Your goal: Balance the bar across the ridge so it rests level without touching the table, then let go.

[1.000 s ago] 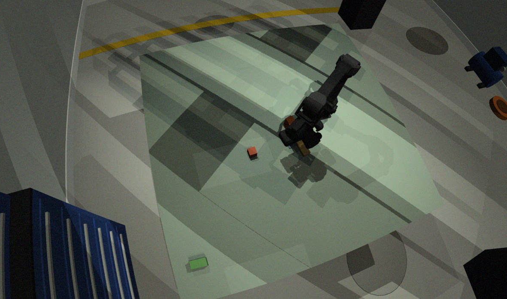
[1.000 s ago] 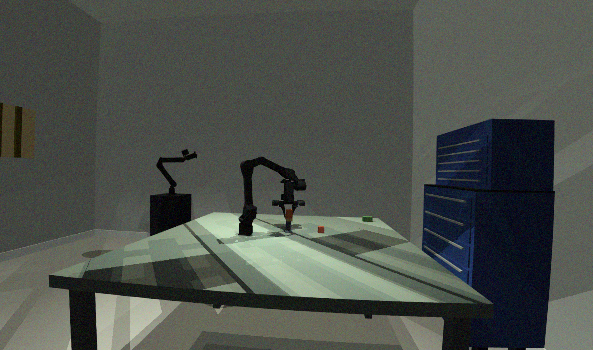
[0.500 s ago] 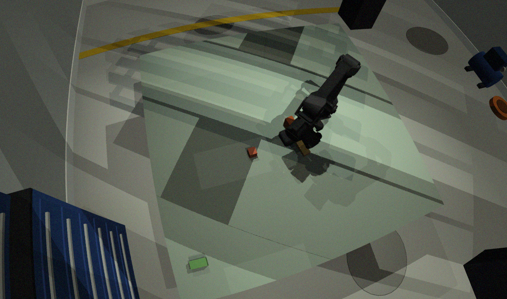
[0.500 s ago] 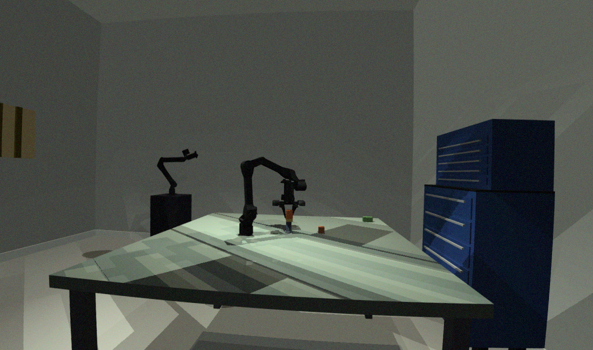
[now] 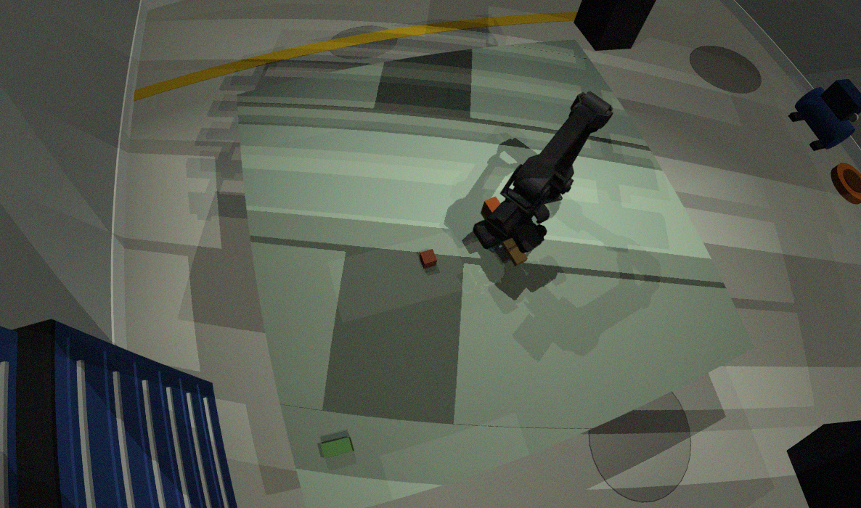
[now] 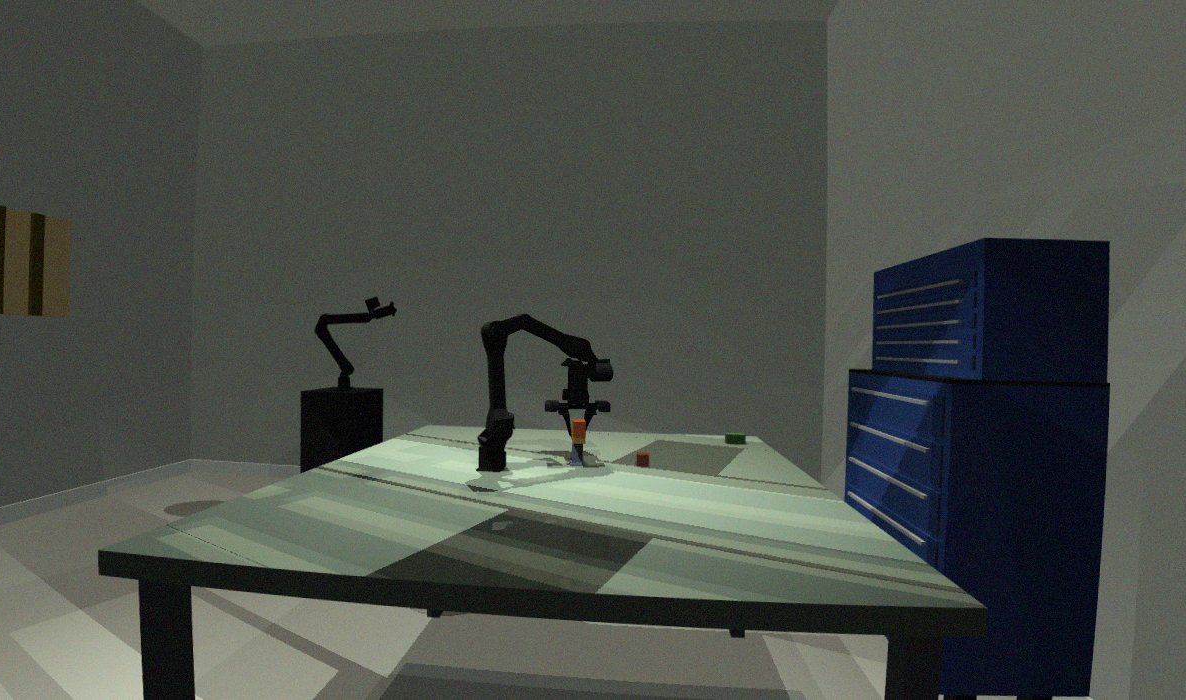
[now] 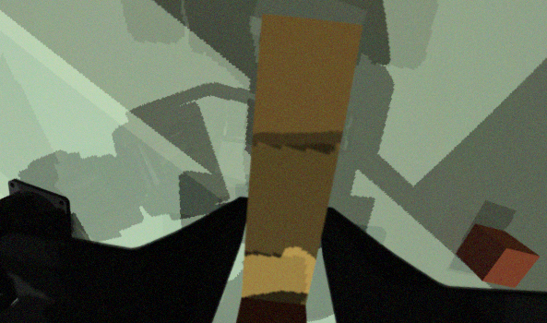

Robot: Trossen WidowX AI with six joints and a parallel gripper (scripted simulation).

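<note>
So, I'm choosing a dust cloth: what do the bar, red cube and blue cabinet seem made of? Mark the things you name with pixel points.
Bar [image 5: 515, 254] [image 6: 578, 430] [image 7: 304, 83]: matte, perhaps painted wood or plastic; no grain shows.
Red cube [image 5: 427, 257] [image 6: 642, 458] [image 7: 512, 265]: matte, wood or plastic; plain faces, no glints.
Blue cabinet [image 5: 134, 404] [image 6: 1023, 522]: probably painted metal, dull; smooth panels, pale drawer pulls.

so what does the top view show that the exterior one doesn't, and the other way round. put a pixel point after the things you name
Only the top view: the yellow floor stripe [image 5: 294, 53] and the orange ring [image 5: 840, 183].

Only the exterior view: the tan wall panel with dark stripes [image 6: 17, 261] and the table's front legs [image 6: 166, 644].

Both: the bar's orange end [image 5: 491, 206] [image 6: 578, 430], the small red cube [image 5: 427, 258] [image 6: 642, 458], the green block [image 5: 337, 447] [image 6: 734, 438] and the blue drawer cabinet [image 5: 130, 435] [image 6: 1023, 522].
</note>
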